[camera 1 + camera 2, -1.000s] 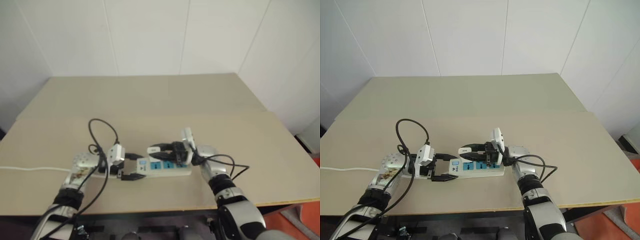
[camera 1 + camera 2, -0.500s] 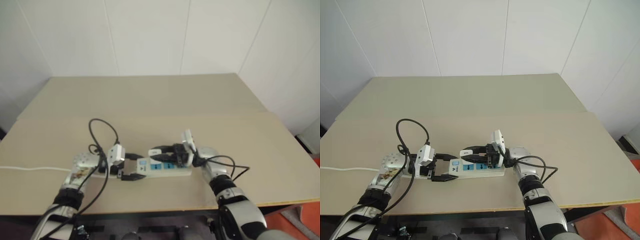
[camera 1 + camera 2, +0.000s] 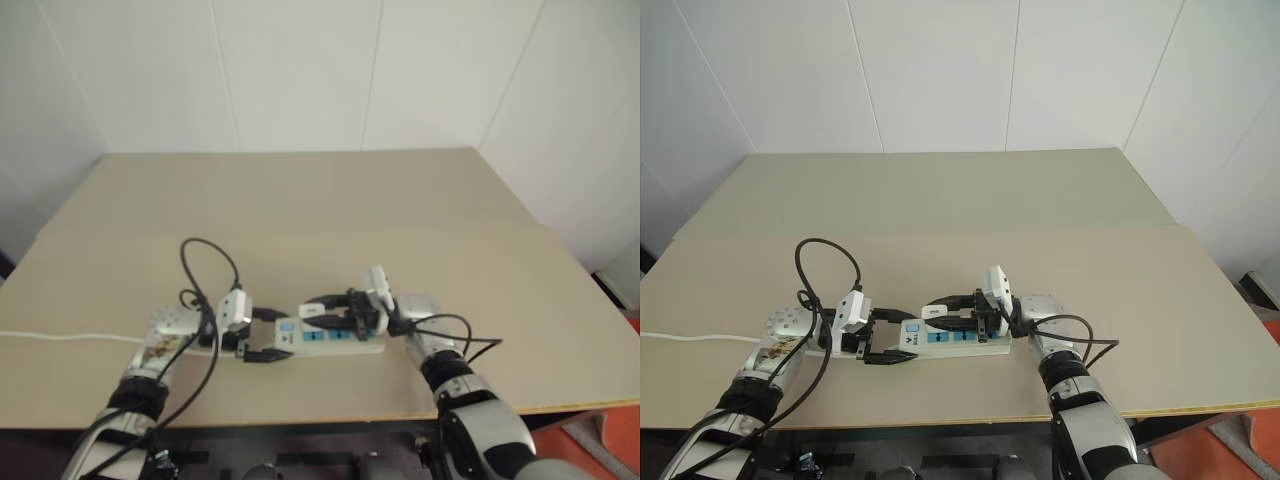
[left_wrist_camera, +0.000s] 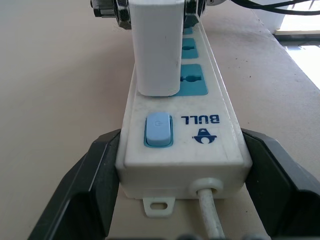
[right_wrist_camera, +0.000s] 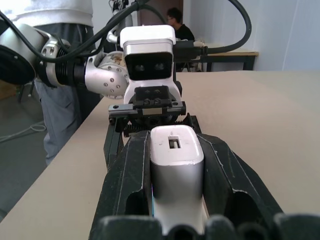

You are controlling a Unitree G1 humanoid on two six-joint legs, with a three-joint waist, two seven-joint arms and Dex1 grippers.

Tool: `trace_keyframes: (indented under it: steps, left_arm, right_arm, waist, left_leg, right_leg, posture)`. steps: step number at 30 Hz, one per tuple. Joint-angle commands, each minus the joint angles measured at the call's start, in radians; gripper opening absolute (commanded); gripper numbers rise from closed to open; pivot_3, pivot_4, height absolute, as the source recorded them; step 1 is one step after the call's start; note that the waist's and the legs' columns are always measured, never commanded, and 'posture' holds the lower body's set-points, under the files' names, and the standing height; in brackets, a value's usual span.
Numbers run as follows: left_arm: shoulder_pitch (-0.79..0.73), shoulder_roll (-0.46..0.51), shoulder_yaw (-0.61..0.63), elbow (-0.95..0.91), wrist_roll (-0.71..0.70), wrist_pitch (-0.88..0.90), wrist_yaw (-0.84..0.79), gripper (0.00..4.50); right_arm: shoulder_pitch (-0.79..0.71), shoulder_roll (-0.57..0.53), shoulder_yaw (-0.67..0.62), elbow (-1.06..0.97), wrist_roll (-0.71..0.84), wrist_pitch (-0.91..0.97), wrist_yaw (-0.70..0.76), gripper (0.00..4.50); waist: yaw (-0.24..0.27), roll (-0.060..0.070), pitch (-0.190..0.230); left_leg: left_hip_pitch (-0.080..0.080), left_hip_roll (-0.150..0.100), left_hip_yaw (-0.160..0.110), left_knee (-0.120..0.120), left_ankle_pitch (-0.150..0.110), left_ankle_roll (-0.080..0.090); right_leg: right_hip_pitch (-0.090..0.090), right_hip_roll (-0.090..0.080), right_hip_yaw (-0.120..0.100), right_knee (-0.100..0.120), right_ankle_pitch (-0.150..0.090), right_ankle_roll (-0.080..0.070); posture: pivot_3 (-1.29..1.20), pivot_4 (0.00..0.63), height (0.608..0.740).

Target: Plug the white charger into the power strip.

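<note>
While both fingers grip power strip (image 3: 955, 338) and white charger (image 5: 176, 159), tan table (image 3: 1040, 210) meets white walls (image 3: 940, 70).

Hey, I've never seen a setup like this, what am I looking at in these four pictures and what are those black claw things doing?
This is a humanoid robot working at a beige table. The two wide pictures come from cameras in its head, looking down over its arms. The two close-ups come from a camera on each wrist, looking along that hand's two black fingers.

On the table lies a power strip, a long white bar with light-blue sockets, a switch at one end and a white cord. The left hand grips that switch end from both sides, holding the strip steady.

The right hand is shut on the white charger, a small white block. In the left wrist view the charger stands upright on the socket nearest the switch, apparently being pressed in.

In the right wrist view, a person sits in the background.
</note>
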Motion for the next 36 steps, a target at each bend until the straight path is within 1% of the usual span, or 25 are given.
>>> trace_keyframes:
  steps: [1, 2, 7, 10, 13, 15, 18, 20, 25, 27, 29, 30, 32, 33, 34, 35, 36]
  left_arm:
    - [0.004, 0.02, 0.013, -0.018, 0.005, -0.017, -0.006, 3.25]
    - [0.005, 0.021, 0.013, -0.02, 0.004, -0.017, -0.007, 3.25]
    - [0.005, 0.023, 0.011, -0.022, 0.001, -0.014, -0.009, 3.25]
    - [0.005, 0.026, 0.013, -0.025, 0.0, -0.01, -0.01, 3.25]
    - [0.009, 0.03, 0.016, -0.032, -0.002, -0.006, -0.011, 3.25]
    - [0.011, 0.031, 0.016, -0.036, -0.001, -0.005, -0.01, 3.25]
    - [0.013, 0.032, 0.015, -0.036, 0.001, -0.007, -0.01, 3.25]
    - [0.014, 0.031, 0.013, -0.037, 0.0, -0.006, -0.009, 3.25]
    - [0.017, 0.028, 0.011, -0.042, -0.001, -0.004, -0.007, 3.25]
    - [0.018, 0.027, 0.011, -0.043, -0.001, -0.004, -0.006, 3.25]
    - [0.018, 0.025, 0.01, -0.042, -0.001, -0.006, -0.005, 3.25]
    - [0.019, 0.025, 0.01, -0.042, -0.001, -0.006, -0.004, 3.25]
    - [0.02, 0.025, 0.01, -0.041, 0.0, -0.008, -0.003, 3.25]
    - [0.021, 0.025, 0.01, -0.04, 0.0, -0.009, -0.003, 3.25]
    - [0.022, 0.025, 0.009, -0.04, 0.001, -0.011, -0.002, 3.25]
    - [0.023, 0.025, 0.009, -0.04, 0.002, -0.012, -0.001, 3.25]
    - [0.024, 0.025, 0.009, -0.042, 0.002, -0.004, 0.004, 3.25]
  right_arm:
    - [0.015, -0.048, 0.022, 0.087, -0.072, 0.025, -0.018, 1.13]
    - [0.009, -0.049, 0.025, 0.102, -0.075, 0.052, -0.026, 1.13]
    - [0.013, -0.047, 0.027, 0.144, -0.08, 0.066, -0.042, 1.13]
    - [0.037, -0.046, 0.032, 0.149, -0.088, 0.033, -0.051, 1.13]
    - [0.06, -0.048, 0.045, 0.156, -0.107, 0.011, -0.074, 1.13]
    - [0.073, -0.045, 0.042, 0.159, -0.098, -0.043, -0.052, 1.13]
    - [0.077, -0.042, 0.041, 0.166, -0.092, -0.075, -0.047, 1.13]
    - [0.067, -0.046, 0.05, 0.173, -0.092, -0.057, -0.024, 1.13]
    - [0.056, -0.055, 0.063, 0.178, -0.108, -0.033, -0.037, 1.13]
    - [0.05, -0.057, 0.066, 0.178, -0.109, -0.015, -0.036, 1.87]
    - [0.047, -0.056, 0.063, 0.177, -0.11, -0.02, -0.035, 2.44]
    - [0.045, -0.055, 0.062, 0.177, -0.11, -0.023, -0.033, 2.83]
    - [0.042, -0.056, 0.064, 0.176, -0.113, -0.024, -0.028, 3.47]
    - [0.041, -0.056, 0.064, 0.176, -0.113, -0.024, -0.022, 3.9]
    - [0.04, -0.056, 0.064, 0.175, -0.112, -0.026, -0.016, 4.24]
    - [0.039, -0.057, 0.063, 0.173, -0.111, -0.03, -0.009, 4.48]
    - [0.038, -0.058, 0.062, 0.171, -0.109, -0.031, -0.002, 4.48]
  waist:
    - [0.0, 0.0, 0.0]
    - [-0.001, 0.0, 0.0]
    - [-0.001, 0.0, 0.0]
    - [-0.002, 0.0, 0.0]
    - [-0.002, 0.0, 0.0]
    - [-0.002, 0.0, -0.001]
    - [-0.002, -0.001, -0.001]
    - [-0.002, -0.001, -0.001]
    - [-0.002, -0.001, -0.001]
    - [-0.002, -0.001, -0.001]
    - [-0.002, -0.004, -0.003]
    - [-0.002, -0.005, -0.004]
    - [-0.003, -0.005, -0.004]
    - [-0.003, -0.005, -0.004]
    - [-0.003, -0.005, -0.004]
    - [-0.003, -0.005, -0.004]
    - [-0.003, -0.005, -0.004]
  left_leg:
    - [0.001, 0.0, 0.0, 0.0, 0.0, 0.0]
    - [0.002, 0.0, 0.0, 0.0, 0.0, 0.0]
    - [0.009, 0.0, 0.001, -0.002, 0.0, 0.0]
    - [0.014, 0.0, 0.001, -0.003, 0.0, 0.0]
    - [0.017, 0.0, 0.001, -0.004, 0.0, 0.0]
    - [0.018, 0.0, 0.001, -0.004, 0.0, 0.0]
    - [0.022, 0.001, 0.001, -0.005, 0.0, 0.0]
    - [0.025, 0.0, 0.001, -0.007, 0.0, 0.0]
    - [0.025, 0.001, 0.001, -0.008, 0.0, 0.0]
    - [0.026, 0.001, 0.001, -0.008, 0.0, 0.0]
    - [0.026, 0.001, 0.001, -0.008, 0.0, 0.0]
    - [0.026, 0.001, 0.0, -0.008, 0.0, 0.0]
    - [0.027, 0.001, 0.0, -0.009, 0.0, 0.0]
    - [0.027, 0.001, 0.0, -0.009, 0.0, 0.0]
    - [0.027, 0.001, 0.0, -0.009, 0.0, 0.0]
    - [0.027, 0.001, 0.0, -0.009, 0.0, 0.0]
    - [0.028, 0.001, 0.0, -0.009, 0.0, 0.0]
  right_leg:
    - [0.001, 0.0, 0.0, 0.0, 0.0, 0.0]
    - [0.001, 0.0, 0.0, 0.0, 0.0, 0.0]
    - [0.008, 0.0, 0.001, -0.001, 0.0, 0.0]
    - [0.014, 0.0, 0.0, -0.004, 0.0, 0.0]
    - [0.017, 0.0, 0.0, -0.004, -0.001, 0.0]
    - [0.018, 0.0, 0.0, -0.004, -0.001, 0.0]
    - [0.021, 0.0, 0.0, -0.005, -0.001, -0.001]
    - [0.025, 0.0, 0.0, -0.006, -0.001, -0.001]
    - [0.025, 0.0, 0.0, -0.007, -0.002, -0.001]
    - [0.025, 0.0, 0.0, -0.007, -0.002, -0.001]
    - [0.025, 0.0, 0.0, -0.007, -0.002, -0.001]
    - [0.025, 0.0, 0.0, -0.007, -0.002, -0.001]
    - [0.026, 0.0, 0.0, -0.007, -0.002, -0.001]
    - [0.026, 0.0, 0.0, -0.007, -0.002, -0.002]
    - [0.027, 0.0, 0.0, -0.007, -0.002, -0.002]
    - [0.027, 0.001, 0.0, -0.007, -0.002, -0.002]
    - [0.027, 0.001, 0.0, -0.007, -0.002, -0.002]
  posture:
    - [0.0, 0.15, 0.74]
    - [0.0, 0.15, 0.74]
    - [0.0, 0.15, 0.74]
    - [0.0, 0.15, 0.74]
    - [0.0, 0.15, 0.74]
    - [0.0, 0.15, 0.74]
    - [0.0, 0.15, 0.74]
    - [0.0, 0.15, 0.74]
    - [0.0, 0.15, 0.74]
    - [0.0, 0.15, 0.74]
    - [0.0, 0.15, 0.74]
    - [0.0, 0.15, 0.74]
    - [0.0, 0.15, 0.74]
    - [0.0, 0.15, 0.74]
    - [0.0, 0.15, 0.74]
    - [0.0, 0.15, 0.74]
    - [0.0, 0.15, 0.74]
